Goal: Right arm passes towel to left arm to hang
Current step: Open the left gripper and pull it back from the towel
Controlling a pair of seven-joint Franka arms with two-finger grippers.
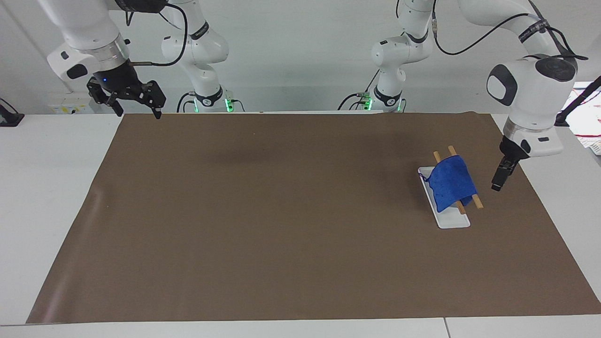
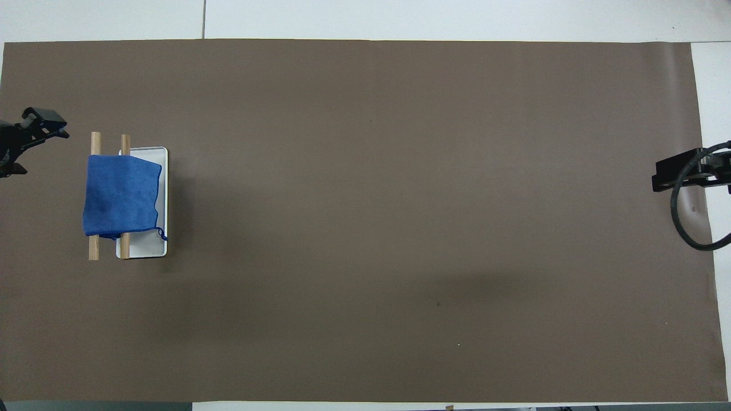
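Now, from the facing view, the blue towel [image 1: 451, 182] hangs over two wooden bars [image 1: 476, 201] above a white tray [image 1: 451, 220]; the left gripper [image 1: 497, 180], fingers apart, hangs just beside it, and the right gripper [image 1: 136, 99] waits, fingers apart, at the mat's corner. From overhead, the towel [image 2: 121, 195] lies smooth across both bars [image 2: 93, 249], its thin loop [image 2: 163, 232] over the tray [image 2: 145, 249].

Towel [image 1: 451, 182] draped over two rods [image 1: 476, 202] above tray [image 1: 453, 221], on mat [image 1: 281, 211] covering tabletop [image 1: 47, 188], toward left arm's end.
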